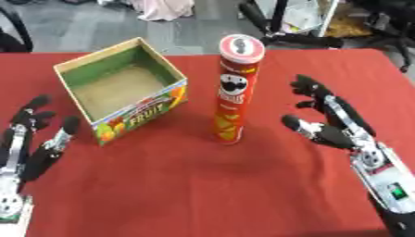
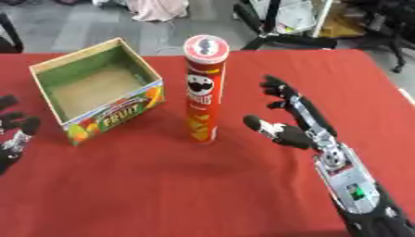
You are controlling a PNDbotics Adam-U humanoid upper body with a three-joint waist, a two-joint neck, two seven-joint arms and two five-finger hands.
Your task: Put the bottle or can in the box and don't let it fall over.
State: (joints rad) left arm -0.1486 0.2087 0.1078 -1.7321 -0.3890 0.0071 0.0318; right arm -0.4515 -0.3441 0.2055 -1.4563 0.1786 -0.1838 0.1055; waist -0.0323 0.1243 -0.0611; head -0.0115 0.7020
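Note:
A tall red Pringles can stands upright in the middle of the red table, its lid up. To its left sits an open cardboard fruit box, nothing visible inside. My right hand hovers to the right of the can, fingers spread and thumb pointing toward it, a gap between them. My left hand hovers open at the lower left, fingers up, just left of the box's front corner.
The red tablecloth covers the whole table, with bare cloth in front of the can and box. Beyond the far edge are chair bases and floor clutter.

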